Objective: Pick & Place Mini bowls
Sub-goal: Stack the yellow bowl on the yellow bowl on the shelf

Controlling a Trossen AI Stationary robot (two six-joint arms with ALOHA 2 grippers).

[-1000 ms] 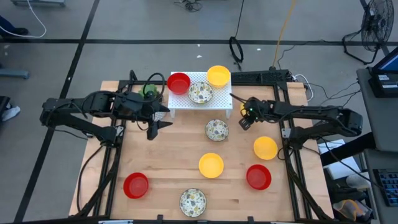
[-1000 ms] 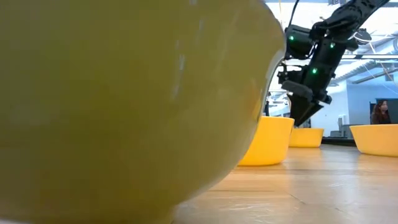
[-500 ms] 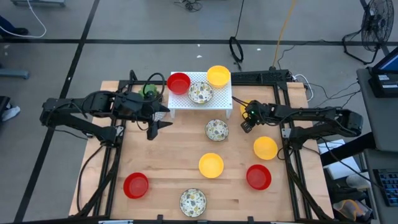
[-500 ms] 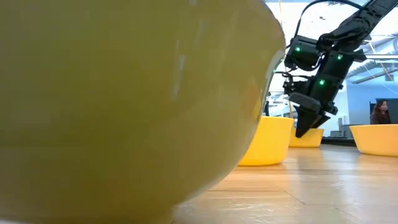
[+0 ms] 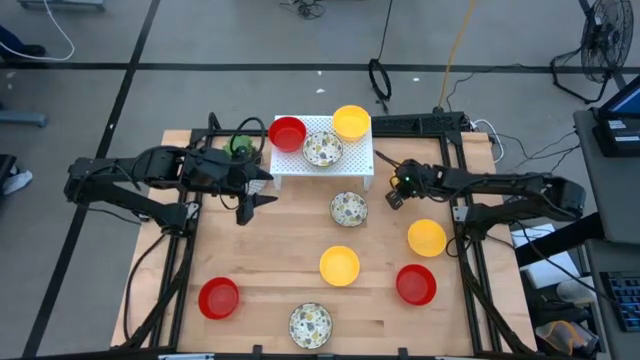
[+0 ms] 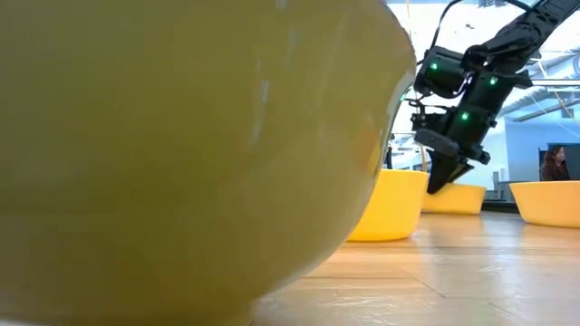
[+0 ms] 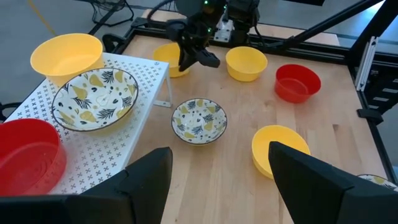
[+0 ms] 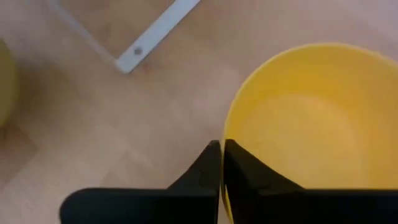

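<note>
My right gripper is shut at the near rim of a yellow mini bowl that stands on the table just right of the white rack. The left wrist view shows this bowl behind the gripper. My left gripper hangs open left of the rack, holding nothing. A red, a patterned and a yellow bowl sit on the rack. Other bowls rest on the table. My right gripper pinches the yellow bowl's rim between its two fingers, one finger inside the bowl and one outside. The fingers slant down onto it from above. The bowl looks upright; whether its base is still on the table, I cannot tell.
On the table stand a patterned bowl, yellow bowls, red bowls and a patterned bowl. A green plant stands far left. One patterned bowl fills most of the low view.
My right gripper has come down toward the yellow bowl beside the rack and has shut at its rim. The left arm has kept still.
</note>
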